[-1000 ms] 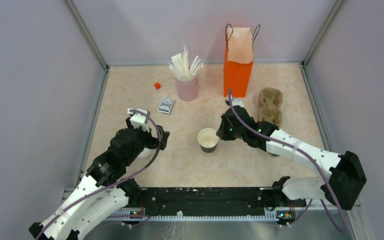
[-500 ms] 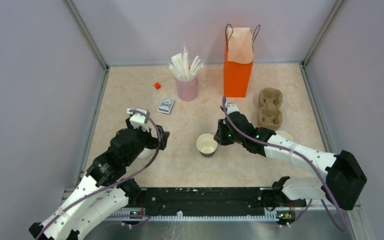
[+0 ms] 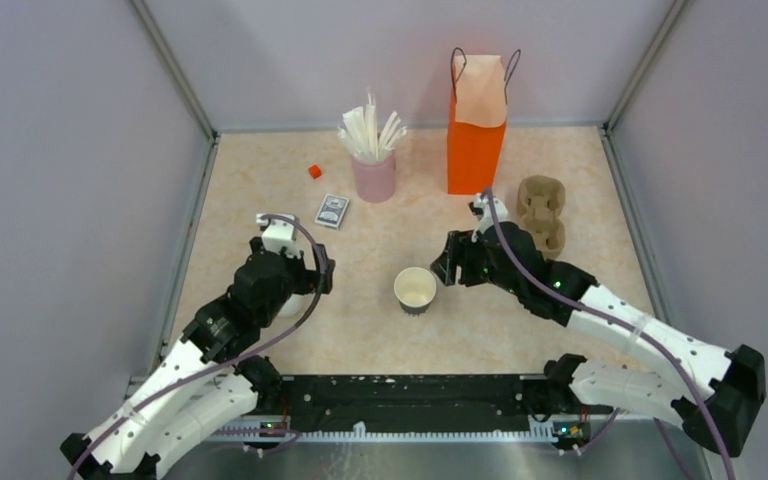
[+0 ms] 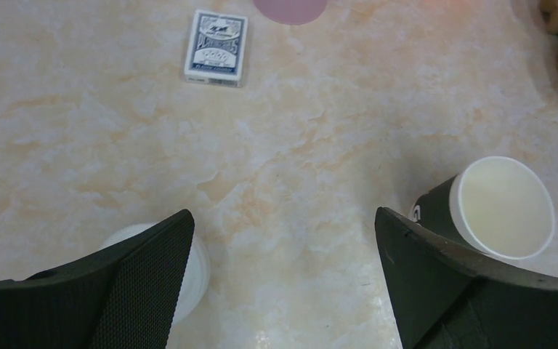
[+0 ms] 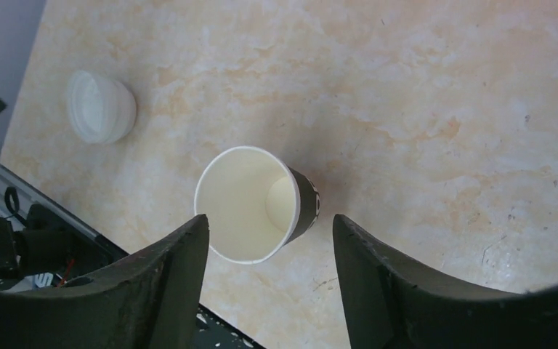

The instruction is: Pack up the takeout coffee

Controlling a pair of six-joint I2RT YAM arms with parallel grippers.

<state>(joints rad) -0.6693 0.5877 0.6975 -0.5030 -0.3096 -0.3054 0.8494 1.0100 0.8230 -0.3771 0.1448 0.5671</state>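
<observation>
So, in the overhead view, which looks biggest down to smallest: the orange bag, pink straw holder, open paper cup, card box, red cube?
1. orange bag
2. pink straw holder, straws included
3. open paper cup
4. card box, clearly smaller than the cup
5. red cube, by far the smallest

The takeout coffee is the little brown cup with a white lid on top. It does not show in any of the views right now. I cannot tell where it stands. I cannot tell if it is upright or tipped over.
</observation>
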